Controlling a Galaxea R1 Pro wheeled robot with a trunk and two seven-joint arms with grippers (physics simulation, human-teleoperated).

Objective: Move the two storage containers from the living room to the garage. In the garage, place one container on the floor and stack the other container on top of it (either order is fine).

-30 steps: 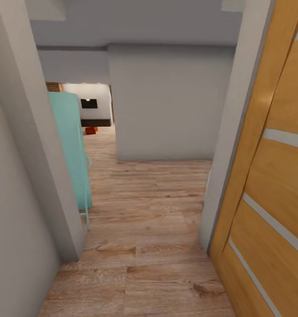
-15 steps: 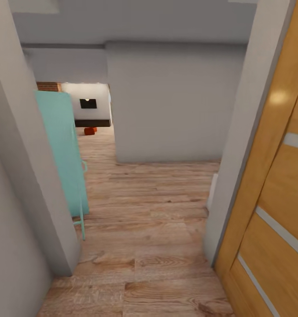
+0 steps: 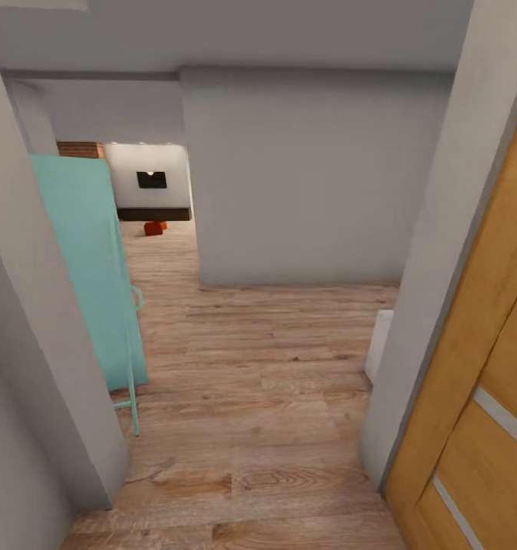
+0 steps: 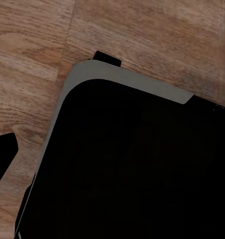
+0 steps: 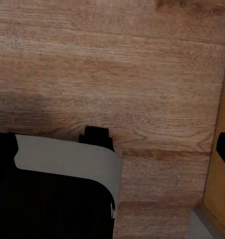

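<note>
Left wrist view looks down past a dark rounded panel of the robot's own body onto pale wood planks, with one dark fingertip poking in at the edge; whether that gripper is spread or pressed together cannot be told. From the right wrist, more of the black-and-grey body lies over the same plank floor, with a strip of the orange-brown door at the side, and that gripper's state cannot be told either. Outward, in the head view, the robot stands in a narrow doorway between a grey wall at its left and the wooden door at its right. A turquoise panel on thin legs stands just beyond the left wall. Far down the passage, in the living room, the two storage containers sit on the wood floor before a long dark cabinet. The main risk is probably clipping the door frame, or the turquoise panel's legs, if the base drifts sideways through this tight gap.
</note>
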